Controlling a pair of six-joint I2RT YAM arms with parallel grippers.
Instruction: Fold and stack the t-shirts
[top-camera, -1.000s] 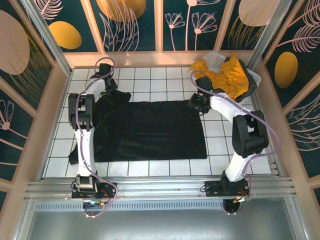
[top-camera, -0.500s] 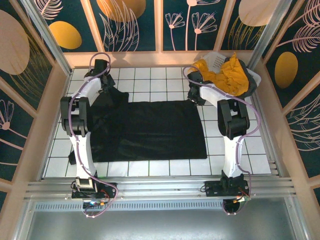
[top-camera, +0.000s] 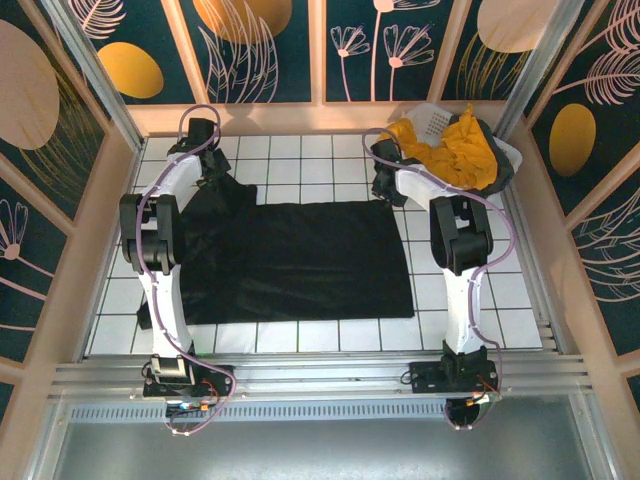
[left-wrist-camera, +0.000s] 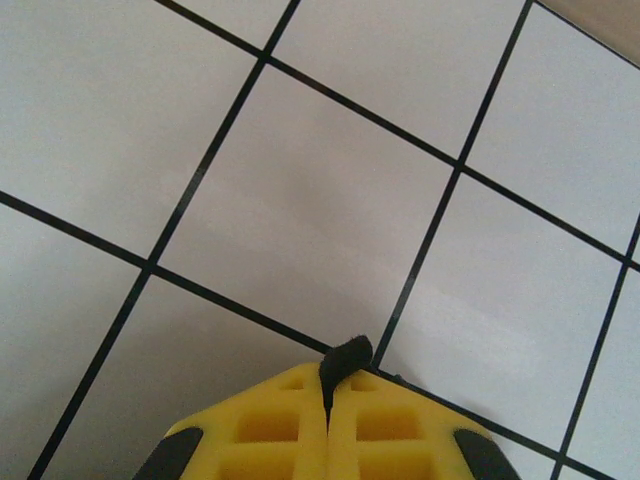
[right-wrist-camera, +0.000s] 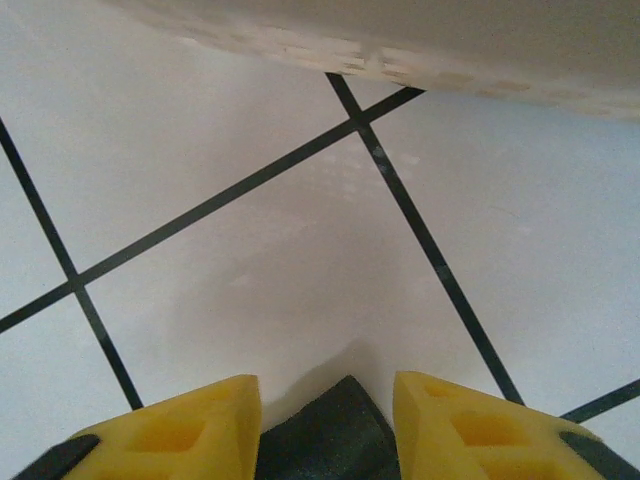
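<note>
1. Black t-shirt (top-camera: 300, 260) lies spread flat on the white tiled counter (top-camera: 300, 150). It is to the left of the white lattice basket (top-camera: 437, 120) and nearer the arm bases than the basket is. Its far right corner is the part closest to the basket.
2. Mustard-yellow t-shirts (top-camera: 462, 150) are heaped in the basket and spill over its near rim, apart from the black t-shirt.
3. The right hand (top-camera: 384, 190) sits just left of the basket's near side, down at that far right corner of the black t-shirt.
4. In the right wrist view its two yellow fingers (right-wrist-camera: 180, 425) stand apart, with a corner of the black cloth lying on the counter in the gap between them. Whether the pads already press on the cloth cannot be told.
5. The left hand (top-camera: 214, 170) is well to the left of the basket, at the black t-shirt's far left corner. There the cloth is gathered into a raised fold rather than lying flat.
6. In the left wrist view its yellow fingers (left-wrist-camera: 275, 425) are pressed together. They pinch a small tip of the black fabric that pokes out between the fingertips, with bare tiles beyond.
</note>
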